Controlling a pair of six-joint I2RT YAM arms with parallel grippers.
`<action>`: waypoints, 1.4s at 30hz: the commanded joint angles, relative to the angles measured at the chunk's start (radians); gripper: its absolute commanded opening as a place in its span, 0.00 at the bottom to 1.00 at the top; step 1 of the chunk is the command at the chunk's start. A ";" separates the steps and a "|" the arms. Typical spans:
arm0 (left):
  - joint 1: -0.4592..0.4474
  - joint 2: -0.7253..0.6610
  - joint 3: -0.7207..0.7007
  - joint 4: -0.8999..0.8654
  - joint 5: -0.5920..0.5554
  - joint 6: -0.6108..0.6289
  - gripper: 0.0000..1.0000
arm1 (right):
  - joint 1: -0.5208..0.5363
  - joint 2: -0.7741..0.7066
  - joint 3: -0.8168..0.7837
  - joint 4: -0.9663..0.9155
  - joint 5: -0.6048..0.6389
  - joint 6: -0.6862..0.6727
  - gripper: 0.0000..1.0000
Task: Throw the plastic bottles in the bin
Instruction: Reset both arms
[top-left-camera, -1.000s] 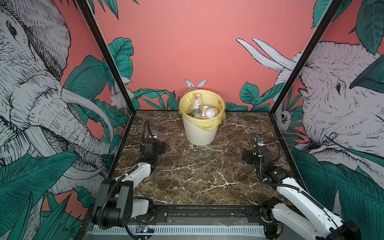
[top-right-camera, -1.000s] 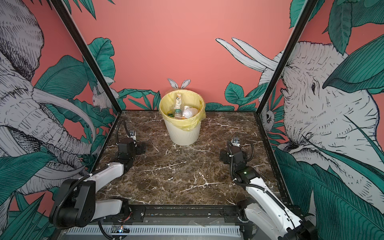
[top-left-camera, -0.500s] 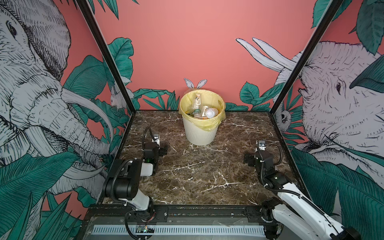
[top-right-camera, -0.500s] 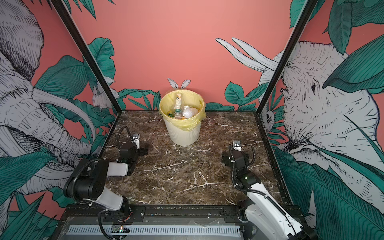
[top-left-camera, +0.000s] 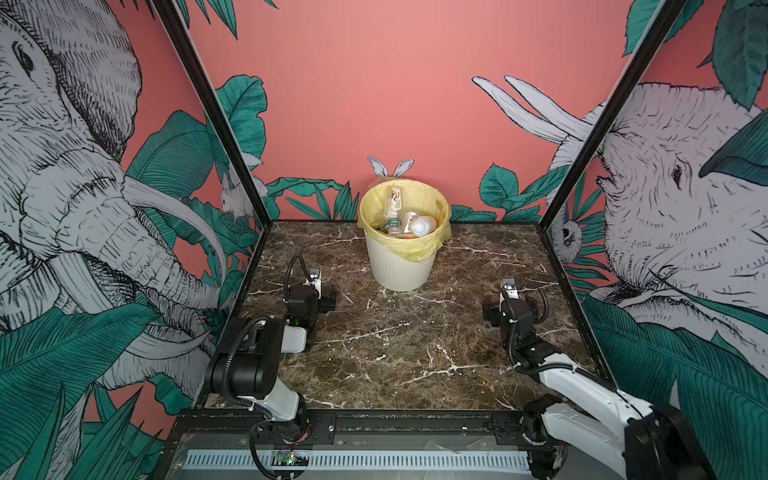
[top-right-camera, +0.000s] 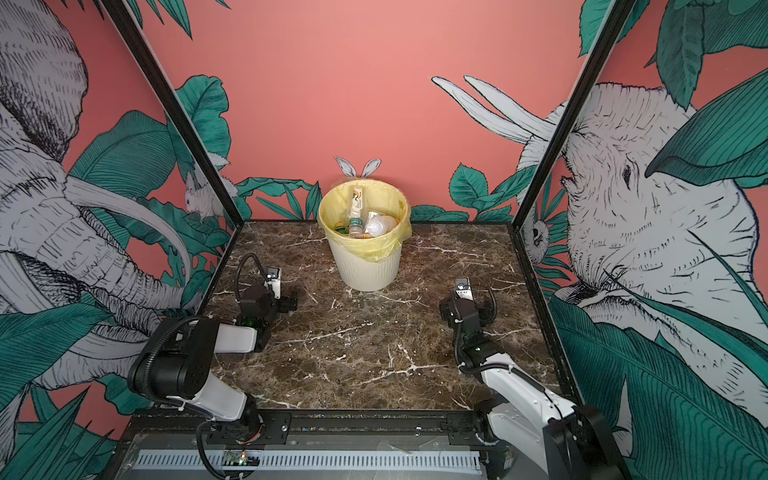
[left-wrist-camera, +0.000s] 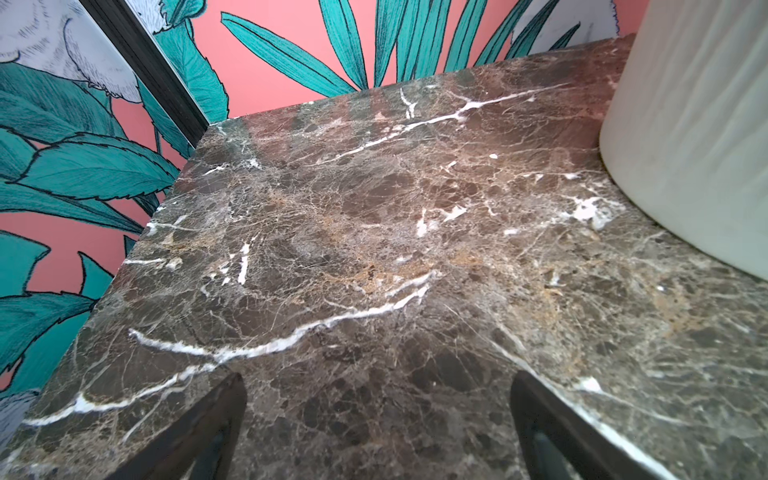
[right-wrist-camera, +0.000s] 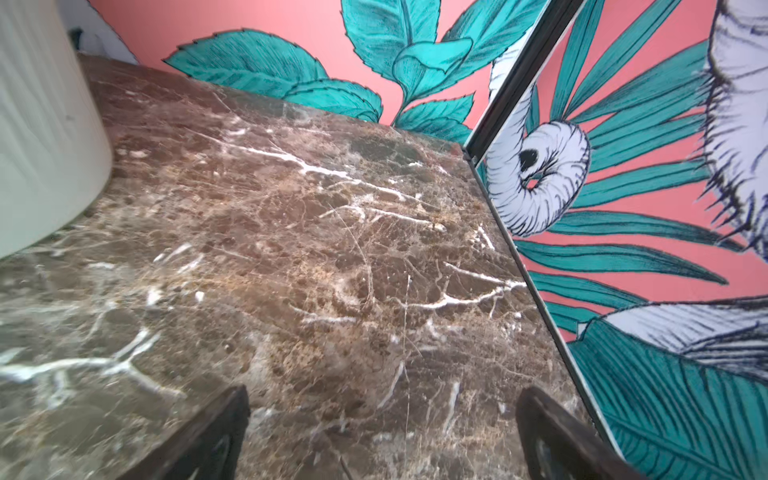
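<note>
Flanking bin (top-left-camera: 401, 270), left gripper (left-wrist-camera: 376, 386), right gripper (right-wrist-camera: 384, 395) gape wide, empty; plastic bottles (top-left-camera: 399, 220) sit inside. Risk: careless arm swing could knock bin, spilling them.

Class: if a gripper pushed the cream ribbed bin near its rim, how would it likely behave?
The bin probably tips before sliding, since it tapers to a narrower base. It is likely light: thin-looking plastic holding only small plastic bottles. The yellow bag folded over its rim looks floppy and slippery.
</note>
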 joint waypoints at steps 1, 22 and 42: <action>0.009 -0.016 0.013 0.020 -0.007 -0.001 1.00 | -0.026 0.093 -0.023 0.288 0.086 -0.072 1.00; 0.008 -0.016 0.013 0.019 -0.006 -0.001 1.00 | -0.272 0.431 0.006 0.577 -0.111 -0.001 1.00; 0.008 -0.016 0.014 0.018 -0.004 -0.001 1.00 | -0.357 0.486 0.012 0.594 -0.280 0.047 0.99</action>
